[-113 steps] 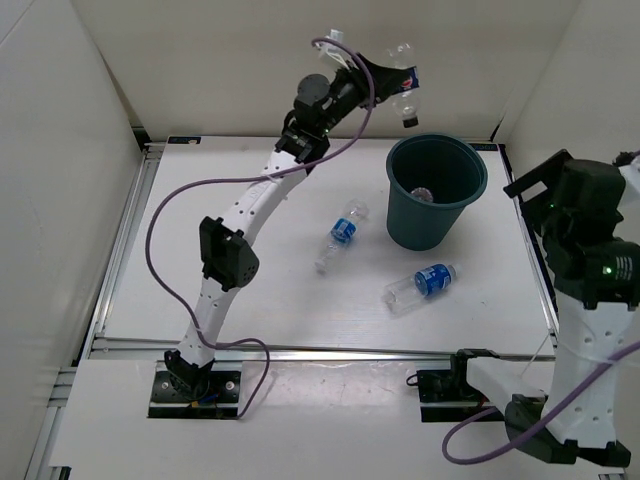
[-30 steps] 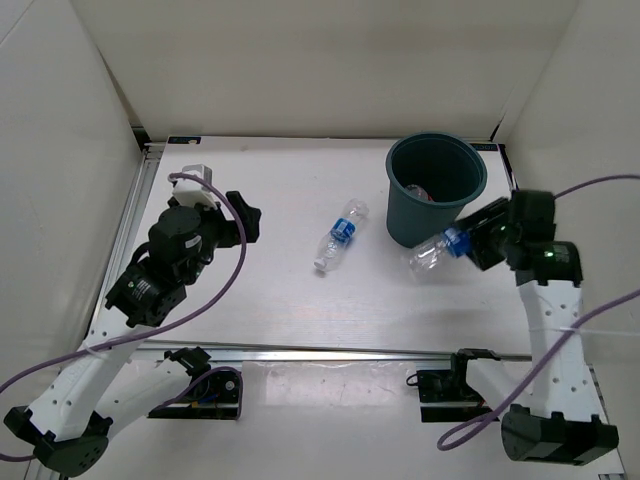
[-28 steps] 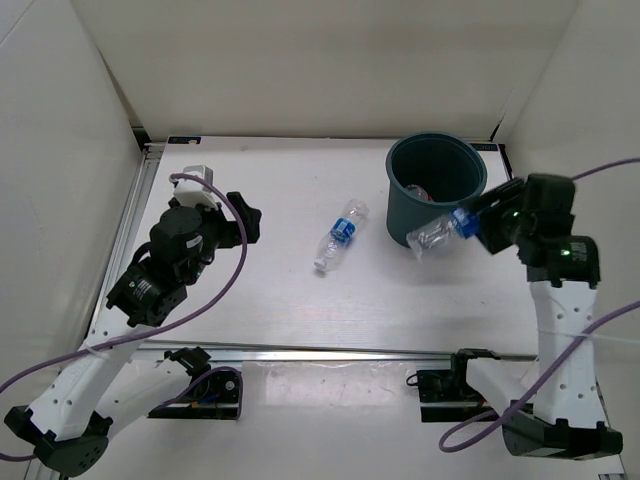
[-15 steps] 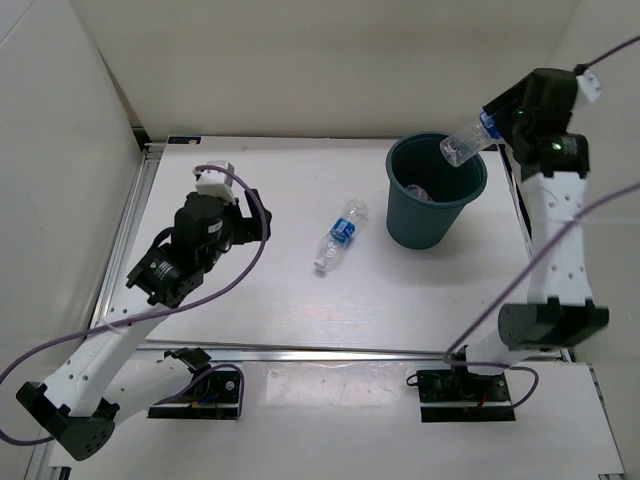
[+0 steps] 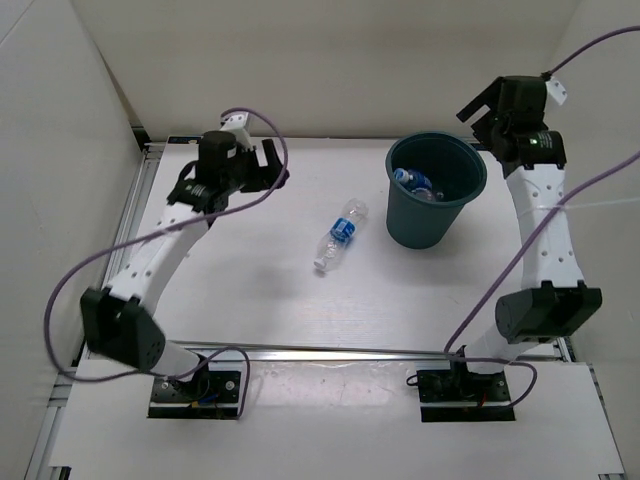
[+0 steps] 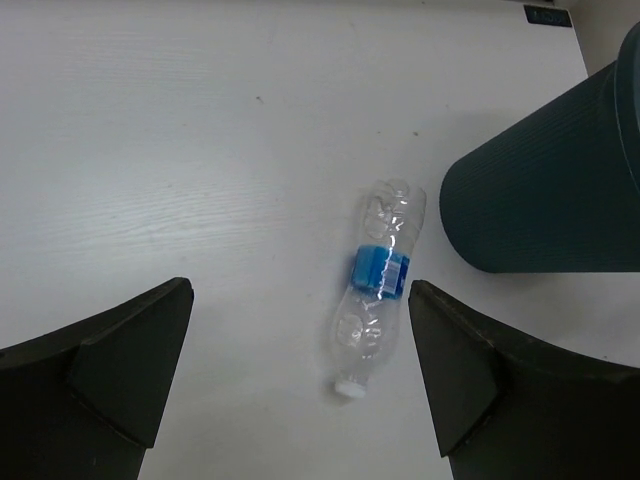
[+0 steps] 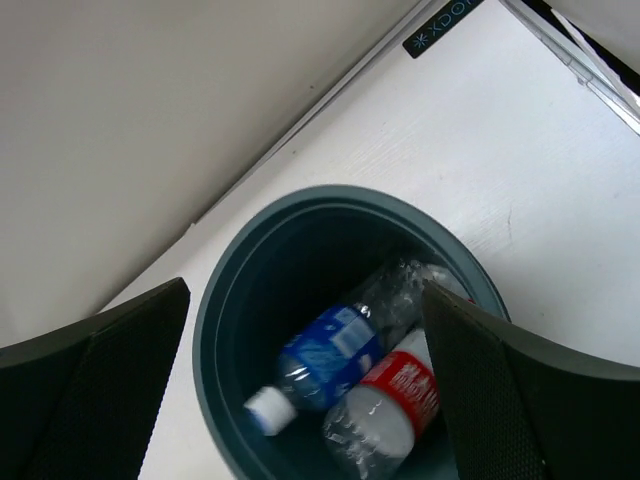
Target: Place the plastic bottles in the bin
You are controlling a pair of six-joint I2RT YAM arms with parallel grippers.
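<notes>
The dark teal bin (image 5: 420, 228) stands at the back right of the table. Inside it lie a blue-labelled plastic bottle (image 7: 335, 350) and a red-labelled one (image 7: 400, 395); a third bottle behind them is mostly hidden. My right gripper (image 5: 478, 120) hangs open above the bin's far right rim (image 7: 215, 310), nothing between its fingers. Another blue-labelled bottle (image 5: 340, 235) lies on its side on the table, left of the bin (image 6: 540, 200). My left gripper (image 5: 275, 165) is open, high over the back left, with that bottle (image 6: 378, 285) in view below, nearer its right finger.
White enclosure walls close in the back and both sides. Metal rails (image 5: 130, 230) run along the table's left and front edges. A purple cable (image 5: 120, 250) loops off the left arm, another trails from the right arm.
My right gripper rose over the bin, opened and let its blue-labelled bottle drop in. My left arm drew away to the left of the table.
</notes>
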